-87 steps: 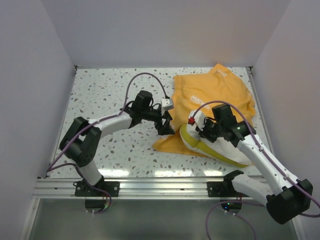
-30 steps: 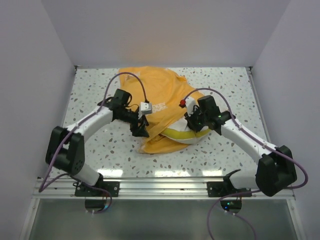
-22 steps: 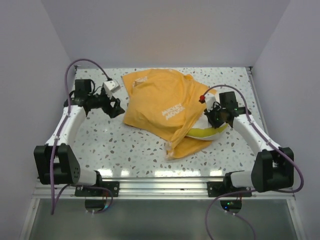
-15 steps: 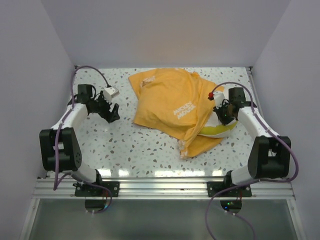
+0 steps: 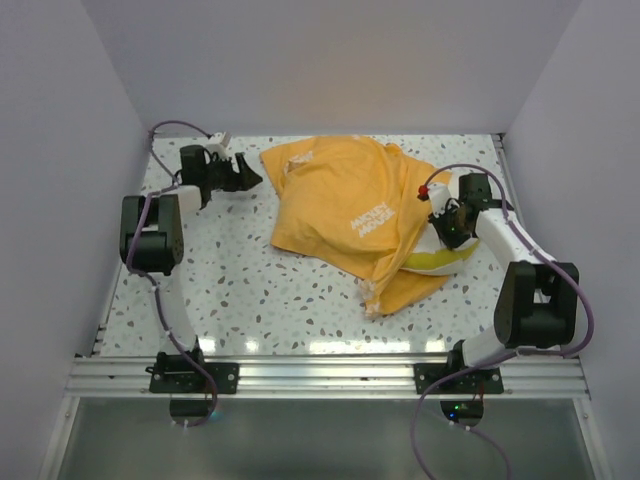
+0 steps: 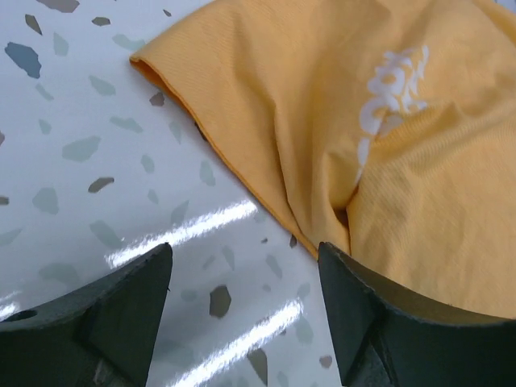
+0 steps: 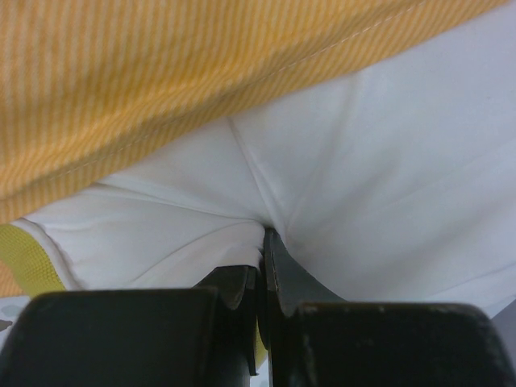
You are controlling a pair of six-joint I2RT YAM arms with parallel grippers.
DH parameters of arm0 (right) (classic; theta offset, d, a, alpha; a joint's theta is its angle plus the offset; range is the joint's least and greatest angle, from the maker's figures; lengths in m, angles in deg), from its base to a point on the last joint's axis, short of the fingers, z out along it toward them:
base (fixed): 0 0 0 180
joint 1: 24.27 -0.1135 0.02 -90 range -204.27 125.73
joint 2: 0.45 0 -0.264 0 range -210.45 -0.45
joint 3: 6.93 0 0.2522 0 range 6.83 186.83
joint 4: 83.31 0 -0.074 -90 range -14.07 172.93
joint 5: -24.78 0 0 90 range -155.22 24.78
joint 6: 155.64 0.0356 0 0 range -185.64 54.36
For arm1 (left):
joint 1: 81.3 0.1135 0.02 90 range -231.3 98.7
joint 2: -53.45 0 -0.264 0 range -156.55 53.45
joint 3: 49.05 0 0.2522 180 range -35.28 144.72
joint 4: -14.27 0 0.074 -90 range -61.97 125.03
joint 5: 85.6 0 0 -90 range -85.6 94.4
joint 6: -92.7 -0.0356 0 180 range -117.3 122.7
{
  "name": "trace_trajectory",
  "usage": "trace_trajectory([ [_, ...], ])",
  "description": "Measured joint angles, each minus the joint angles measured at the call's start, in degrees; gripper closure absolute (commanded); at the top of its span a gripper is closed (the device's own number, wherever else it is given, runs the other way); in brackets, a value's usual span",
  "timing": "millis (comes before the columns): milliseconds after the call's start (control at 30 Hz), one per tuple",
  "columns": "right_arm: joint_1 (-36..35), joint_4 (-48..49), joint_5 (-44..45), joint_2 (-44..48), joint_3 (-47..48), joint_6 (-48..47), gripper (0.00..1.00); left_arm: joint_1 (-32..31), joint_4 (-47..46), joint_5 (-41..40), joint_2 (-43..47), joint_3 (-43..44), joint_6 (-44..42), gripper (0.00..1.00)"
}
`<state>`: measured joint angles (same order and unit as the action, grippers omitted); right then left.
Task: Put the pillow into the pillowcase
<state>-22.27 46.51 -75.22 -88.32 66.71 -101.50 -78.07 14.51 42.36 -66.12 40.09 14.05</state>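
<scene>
The orange pillowcase [image 5: 345,205] lies spread over the middle and right of the table, covering most of the pillow. A white part of the pillow with its yellow-green strip [image 5: 435,260] sticks out at the right. My right gripper [image 5: 447,222] is shut on a pinch of the white pillow fabric [image 7: 322,177], under the pillowcase's orange hem [image 7: 161,97]. My left gripper [image 5: 246,172] is open and empty at the far left, just beside the pillowcase's corner [image 6: 161,64], its fingers [image 6: 121,314] over bare table.
The speckled table [image 5: 250,290] is walled on the left, back and right. An aluminium rail [image 5: 320,375] runs along the near edge. Both arms' cables loop above the table.
Both arms swung outward from the centre, the left to the far left corner and open, the right to the right holding the pillow. The pillowcase was drawn over the pillow and shifted left.
</scene>
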Motion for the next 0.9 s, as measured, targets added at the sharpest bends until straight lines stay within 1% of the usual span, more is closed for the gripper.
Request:
trace_trajectory([
  [133,0.00,-0.02,0.00,0.00,0.02,0.04,1.00,-2.29,-7.13,-3.93,-8.22,5.86,10.56,0.23],
  [267,0.00,-0.17,-0.02,0.00,0.11,0.15,1.00,-4.20,-10.78,-5.95,-15.02,12.02,17.14,0.25],
  [367,0.00,-0.61,-0.04,0.00,0.44,0.31,1.00,-5.51,-12.39,-8.13,-17.49,14.93,21.20,0.29],
  [400,0.00,-0.94,-0.04,0.00,0.68,0.33,1.00,-5.97,-12.92,-8.52,-18.32,15.85,22.77,0.33],
  [433,0.00,-1.14,-0.04,0.00,0.83,0.35,1.00,-6.27,-13.40,-8.92,-18.99,16.52,24.20,0.36],
  [500,0.00,-1.66,-0.04,0.00,1.25,0.46,1.00,-6.71,-13.62,-9.94,-20.04,17.53,26.64,0.49],
  [533,0.00,-1.81,-0.04,0.00,1.38,0.48,1.00,-6.82,-13.62,-10.21,-20.37,17.77,27.50,0.59],
  [567,0.00,-1.99,-0.04,0.00,1.51,0.50,1.00,-6.91,-13.55,-10.47,-20.72,17.99,28.50,0.83],
  [600,0.00,-2.10,-0.04,0.00,1.62,0.50,1.00,-6.93,-12.98,-10.88,-20.94,18.14,29.05,0.94],
  [633,0.00,-2.16,-0.04,0.00,1.68,0.50,1.00,-6.88,-12.00,-11.34,-21.05,18.16,28.72,1.00],
  [667,0.00,-2.21,-0.04,0.00,1.73,0.50,1.00,-6.82,-11.02,-11.45,-21.05,18.16,28.48,1.00],
  [767,0.07,-2.19,-0.04,0.00,1.75,0.48,1.00,-6.43,-5.73,-11.67,-20.48,20.76,23.98,1.00],
  [900,0.39,-2.01,-0.04,-0.17,1.95,0.48,1.00,-5.73,7.89,-11.65,-15.85,25.40,12.59,1.00],
])
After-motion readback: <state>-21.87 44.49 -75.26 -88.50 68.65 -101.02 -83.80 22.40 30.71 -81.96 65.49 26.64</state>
